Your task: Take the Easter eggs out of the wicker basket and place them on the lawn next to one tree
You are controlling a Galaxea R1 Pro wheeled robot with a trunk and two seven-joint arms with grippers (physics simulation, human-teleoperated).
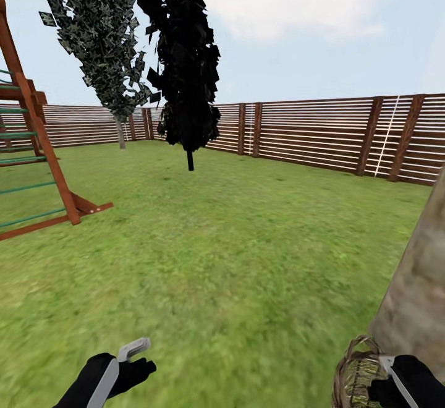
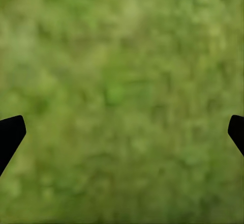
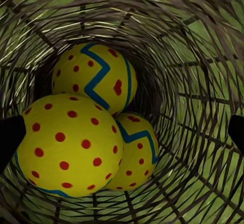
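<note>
Wicker walls (image 3: 193, 56) ringed the open right gripper (image 3: 122, 132) poised above three Easter eggs (image 3: 68, 150) packed at the basket's bottom, so its spread fingers (image 3: 10, 137) risked snagging weave or nudging eggs aside.

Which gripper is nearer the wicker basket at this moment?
Right. The right gripper is over the wicker basket, looking down onto the three Easter eggs. The left gripper is well off to the side over bare lawn.
</note>
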